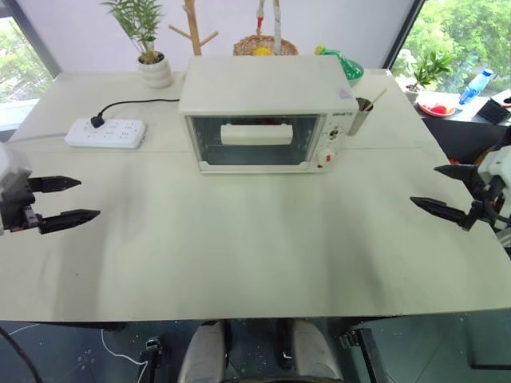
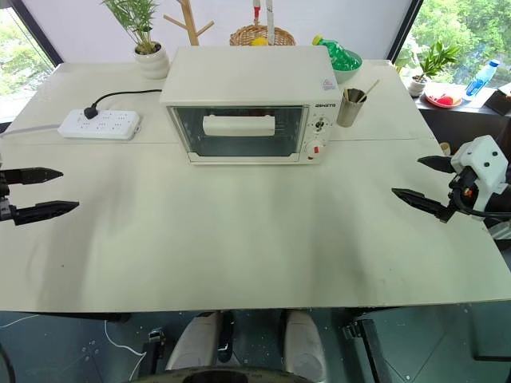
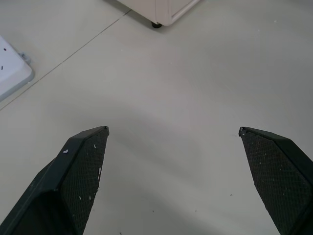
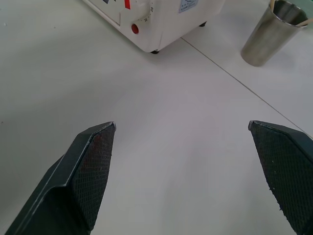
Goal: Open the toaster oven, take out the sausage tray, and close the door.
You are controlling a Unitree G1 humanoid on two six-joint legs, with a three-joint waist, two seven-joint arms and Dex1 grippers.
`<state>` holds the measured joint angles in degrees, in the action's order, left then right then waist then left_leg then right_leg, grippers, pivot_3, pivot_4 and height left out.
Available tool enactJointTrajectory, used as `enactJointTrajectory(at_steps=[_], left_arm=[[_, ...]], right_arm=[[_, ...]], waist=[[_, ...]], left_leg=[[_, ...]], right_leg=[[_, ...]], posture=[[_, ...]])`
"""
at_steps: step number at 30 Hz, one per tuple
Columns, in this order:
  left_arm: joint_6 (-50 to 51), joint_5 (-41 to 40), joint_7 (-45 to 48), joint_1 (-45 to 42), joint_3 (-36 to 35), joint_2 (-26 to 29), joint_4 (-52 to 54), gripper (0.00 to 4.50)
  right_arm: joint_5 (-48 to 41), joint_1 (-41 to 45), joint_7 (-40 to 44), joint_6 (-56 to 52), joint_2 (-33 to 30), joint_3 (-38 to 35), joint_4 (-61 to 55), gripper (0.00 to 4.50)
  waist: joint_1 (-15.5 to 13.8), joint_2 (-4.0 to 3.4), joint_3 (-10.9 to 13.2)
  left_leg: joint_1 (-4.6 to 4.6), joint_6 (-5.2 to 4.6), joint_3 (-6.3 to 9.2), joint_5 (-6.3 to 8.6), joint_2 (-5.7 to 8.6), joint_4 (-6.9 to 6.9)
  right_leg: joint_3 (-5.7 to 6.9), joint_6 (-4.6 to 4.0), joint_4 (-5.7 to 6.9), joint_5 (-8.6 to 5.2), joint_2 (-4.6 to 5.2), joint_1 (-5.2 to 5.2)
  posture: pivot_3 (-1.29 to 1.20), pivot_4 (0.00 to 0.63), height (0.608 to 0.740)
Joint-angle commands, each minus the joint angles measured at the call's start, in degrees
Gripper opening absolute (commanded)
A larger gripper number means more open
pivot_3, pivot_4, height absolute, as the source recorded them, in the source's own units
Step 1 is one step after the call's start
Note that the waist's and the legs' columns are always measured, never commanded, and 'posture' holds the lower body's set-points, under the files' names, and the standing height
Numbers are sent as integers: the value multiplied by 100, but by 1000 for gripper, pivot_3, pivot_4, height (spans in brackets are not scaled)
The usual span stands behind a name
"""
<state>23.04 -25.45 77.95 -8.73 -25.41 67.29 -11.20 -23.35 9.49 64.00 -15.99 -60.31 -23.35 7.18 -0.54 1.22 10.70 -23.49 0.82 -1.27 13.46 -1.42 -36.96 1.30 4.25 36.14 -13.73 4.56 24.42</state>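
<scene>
Toaster oven (image 1: 259, 112) shut; wooden stick in steel cup (image 1: 360, 116)

Matt table (image 1: 239, 239), perhaps steel cup (image 4: 271, 33)

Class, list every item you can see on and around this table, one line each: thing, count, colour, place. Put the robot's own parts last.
toaster oven: 1, cream-white, back centre of the table
door: 1, clear glass in a cream frame, oven front, shut
power strip: 1, white with a black plug, left of the oven
potted plant: 1, green in a white pot, back left
metal cup: 1, silver, right of the oven, holding a stick
basket: 1, woven brown, behind the oven
green bottle: 1, green, back right, lying in a bowl
table: 1, off-white
left gripper: 1, black fingers, open, above the left edge
right gripper: 1, black fingers, open, above the right edge
</scene>
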Motion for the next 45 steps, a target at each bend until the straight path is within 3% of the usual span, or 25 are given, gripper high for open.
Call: enactJointTrajectory(at_steps=[1,18,27,32,35,45], left_arm=[[-258,99,2,-34,-42,121,20,4500],[379,-319,-178,-553,102,-19,339,4500],[1060,-902,-6,-1564,735,-161,881,4500],[1197,-957,75,-2456,1444,-517,1025,4500],[1348,-989,128,-3052,1856,-855,1025,4500],[1294,-766,294,-3809,2303,-1255,691,4500]], right_arm=[[-83,24,15,42,-68,-249,-14,4467],[-265,76,155,-280,-179,-313,-205,4467],[-1494,628,-142,-1887,-95,-172,-1791,4467],[-1756,1568,-1099,-2706,466,710,-2555,4467],[-1580,2169,-1688,-2955,1148,1429,-2656,4467],[-856,2827,-2141,-2763,2279,2580,-2132,4467]], waist=[[0,0,0],[-3,0,0],[6,0,0],[15,8,-2],[14,9,-1],[17,10,-1]], left_leg=[[0,0,0,0,0,0],[1,0,-1,0,1,-2],[2,0,-1,0,1,-7],[2,0,0,0,6,-12],[-1,-1,1,-1,11,-18],[-5,-20,2,9,17,-19]], right_leg=[[0,0,0,0,0,0],[-1,1,3,1,-1,0],[-5,4,8,2,-5,0],[-7,10,9,7,-13,-2],[-10,15,10,11,-16,-2],[-17,23,11,14,-23,0]], posture=[[0,150,740],[0,150,740],[0,150,740],[0,150,740],[0,150,740],[0,150,740]])
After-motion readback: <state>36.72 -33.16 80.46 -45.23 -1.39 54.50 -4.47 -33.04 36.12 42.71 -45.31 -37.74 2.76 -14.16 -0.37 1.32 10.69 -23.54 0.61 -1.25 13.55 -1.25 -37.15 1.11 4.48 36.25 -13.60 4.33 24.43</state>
